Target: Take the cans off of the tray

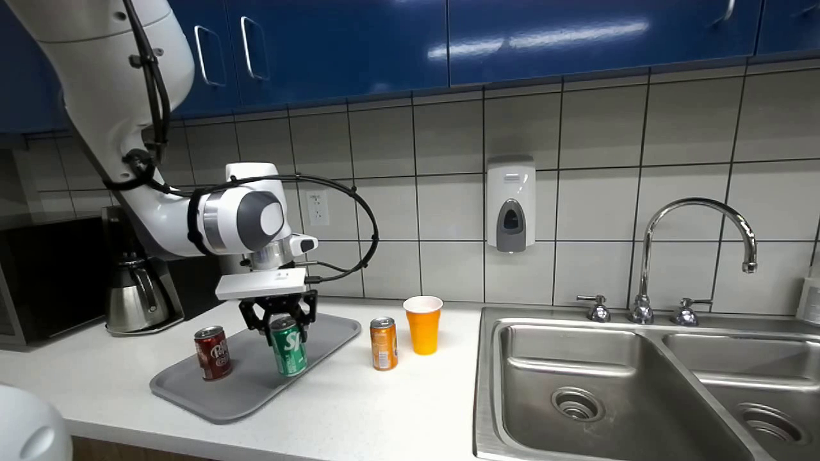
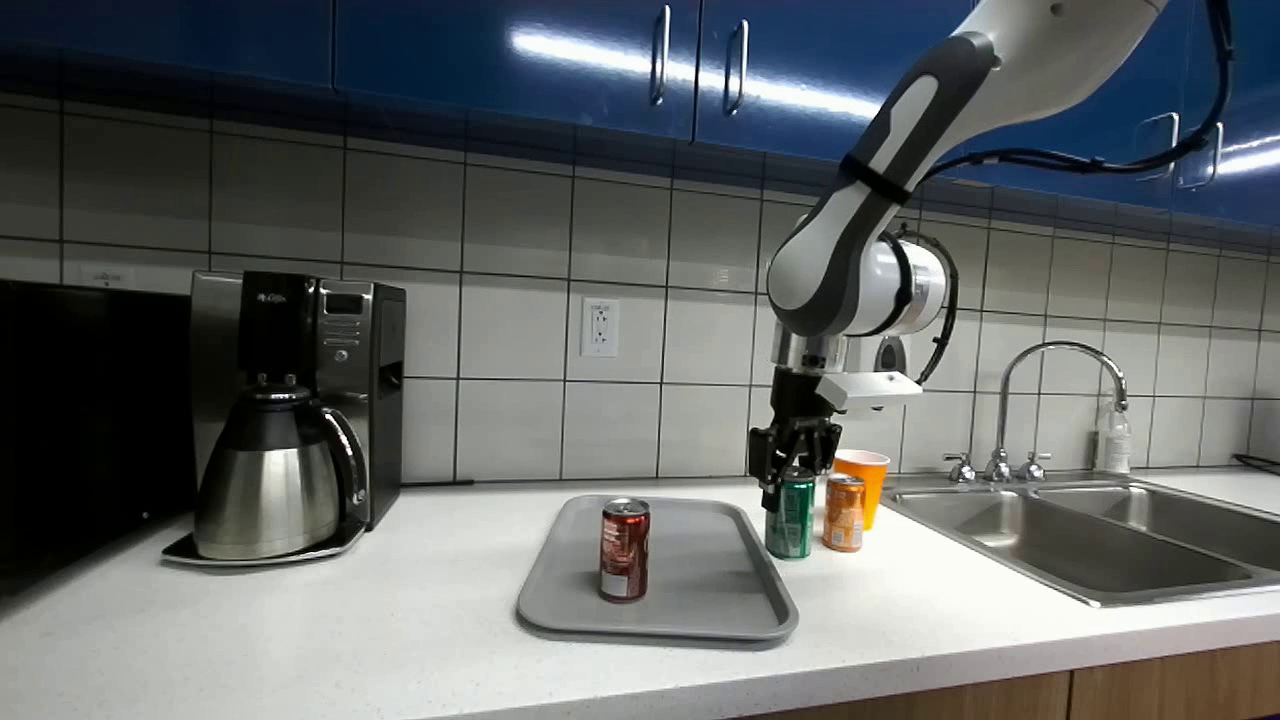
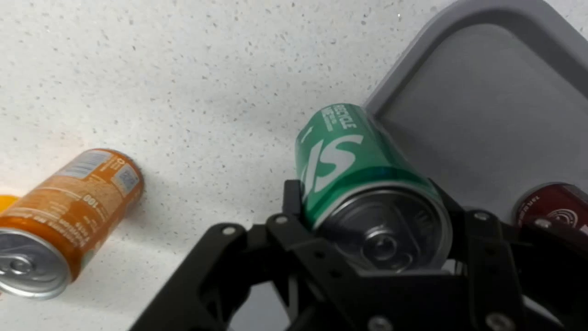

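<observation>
Green Sprite can [image 2: 791, 522], nearly upright in the gripper [image 1: 286, 333], whose fingers are clamped around its upper part; its base is by the rim of the grey tray [image 2: 705, 572], contact unclear. The next move likely turns on the white countertop [image 1: 397, 416] from the gripper toward the steel sink [image 1: 544, 349], short of the orange soda can [image 1: 384, 347]. Opposite, a Dr Pepper can [image 1: 211, 354] stands on the tray. Tiled wall [image 1: 450, 205] beyond.
</observation>
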`<state>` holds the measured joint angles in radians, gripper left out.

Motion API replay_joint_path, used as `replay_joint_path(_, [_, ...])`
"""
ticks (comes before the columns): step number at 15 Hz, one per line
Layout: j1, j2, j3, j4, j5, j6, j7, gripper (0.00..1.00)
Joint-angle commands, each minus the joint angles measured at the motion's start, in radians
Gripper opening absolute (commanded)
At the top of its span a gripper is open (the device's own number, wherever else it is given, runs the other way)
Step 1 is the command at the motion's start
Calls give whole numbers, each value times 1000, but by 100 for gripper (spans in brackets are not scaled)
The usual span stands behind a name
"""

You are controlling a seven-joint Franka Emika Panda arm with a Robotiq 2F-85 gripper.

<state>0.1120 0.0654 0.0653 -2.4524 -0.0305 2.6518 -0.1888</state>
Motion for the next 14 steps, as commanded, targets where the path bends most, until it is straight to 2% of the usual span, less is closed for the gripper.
replay_joint_path(1, [-26, -60, -16, -48, -62, 7, 66, 38])
replay_joint_path(8, [-58, -63, -56, -71, -113, 15, 127, 38])
replay_joint_path(14, [-81, -49, -82, -77, -105, 14, 149, 38])
